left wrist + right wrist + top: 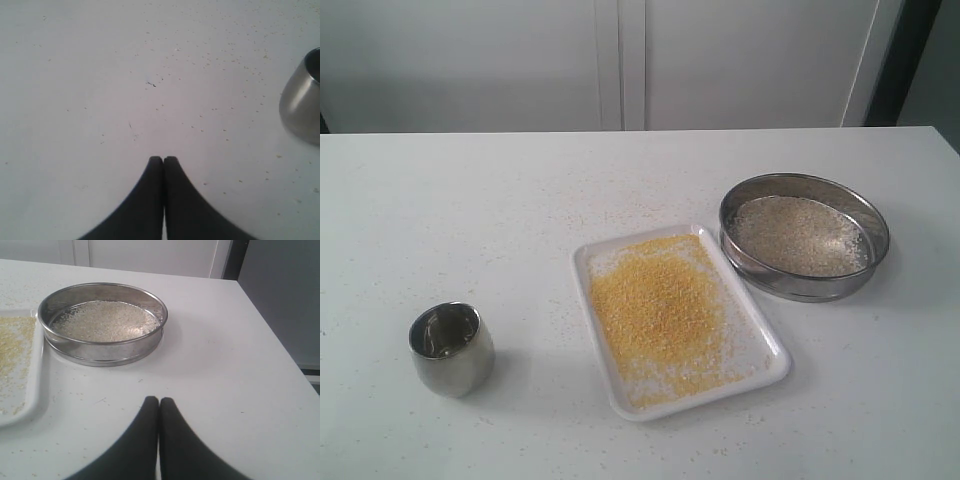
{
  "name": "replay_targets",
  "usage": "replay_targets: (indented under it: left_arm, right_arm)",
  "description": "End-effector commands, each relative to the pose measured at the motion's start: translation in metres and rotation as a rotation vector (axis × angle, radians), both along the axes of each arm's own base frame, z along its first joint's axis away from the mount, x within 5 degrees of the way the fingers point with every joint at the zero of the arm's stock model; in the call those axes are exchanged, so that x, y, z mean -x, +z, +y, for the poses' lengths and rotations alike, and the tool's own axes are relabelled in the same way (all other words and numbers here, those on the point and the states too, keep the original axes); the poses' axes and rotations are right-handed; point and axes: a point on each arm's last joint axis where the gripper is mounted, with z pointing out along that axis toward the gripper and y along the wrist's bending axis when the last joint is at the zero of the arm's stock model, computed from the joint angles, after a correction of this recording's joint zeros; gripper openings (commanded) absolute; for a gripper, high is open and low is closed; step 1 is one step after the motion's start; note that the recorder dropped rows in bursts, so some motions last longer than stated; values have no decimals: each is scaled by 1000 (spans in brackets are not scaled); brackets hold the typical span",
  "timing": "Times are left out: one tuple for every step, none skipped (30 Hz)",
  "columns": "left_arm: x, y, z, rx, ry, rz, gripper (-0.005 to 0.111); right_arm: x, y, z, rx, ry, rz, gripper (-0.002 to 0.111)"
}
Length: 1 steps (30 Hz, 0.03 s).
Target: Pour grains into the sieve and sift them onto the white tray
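The white tray [775,365] lies in the middle of the table with yellow grains [658,310] spread over it. To its right stands the sieve [804,285], a wide steel ring holding pale whitish grains [800,235] on its mesh. The right wrist view shows the same sieve [102,352], the tray's rim [36,385] and my right gripper [159,400] shut and empty over bare table near them. My left gripper [163,159] is also shut and empty over the table. Neither gripper appears in the exterior view.
A small rounded steel cup [451,348] stands upright at the front left, also at the edge of the left wrist view as the cup [302,105]. Stray grains speckle the white table [470,220]. The table's right edge [280,350] runs close to the sieve.
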Motion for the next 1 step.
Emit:
replay_targets:
  left_arm:
    - [1,-5,-1,11,-9,22,0]
  right_arm:
    - [0,0,0,-2,1,-14,0]
